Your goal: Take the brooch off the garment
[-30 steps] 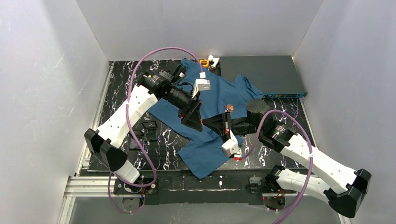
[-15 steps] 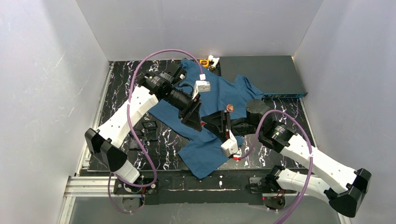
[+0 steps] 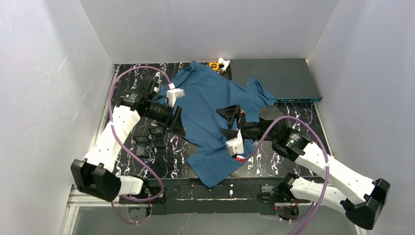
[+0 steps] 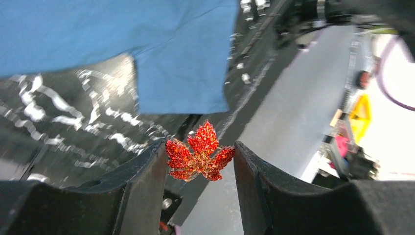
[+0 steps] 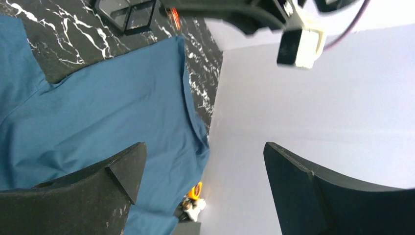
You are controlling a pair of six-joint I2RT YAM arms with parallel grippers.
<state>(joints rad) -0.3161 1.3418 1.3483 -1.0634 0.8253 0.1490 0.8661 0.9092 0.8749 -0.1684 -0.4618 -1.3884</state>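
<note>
I see bare worktop (image 3: 171, 159) on the near left, between the T-shirt's (image 3: 205, 98) lower flap and my left arm, and a gripper could come down there. Farther left, black square frames (image 3: 147, 139) lie in the way, just beside my left gripper (image 3: 177, 123), whose jaws are filled by the maple-leaf brooch (image 4: 199, 154). The T-shirt covers the middle. A dark grey box (image 3: 274, 78) blocks the far right corner, and a small orange-and-white object (image 3: 219, 63) sits at the far edge. White walls close three sides. My right gripper (image 3: 230, 121) hangs spread wide over the cloth.
</note>
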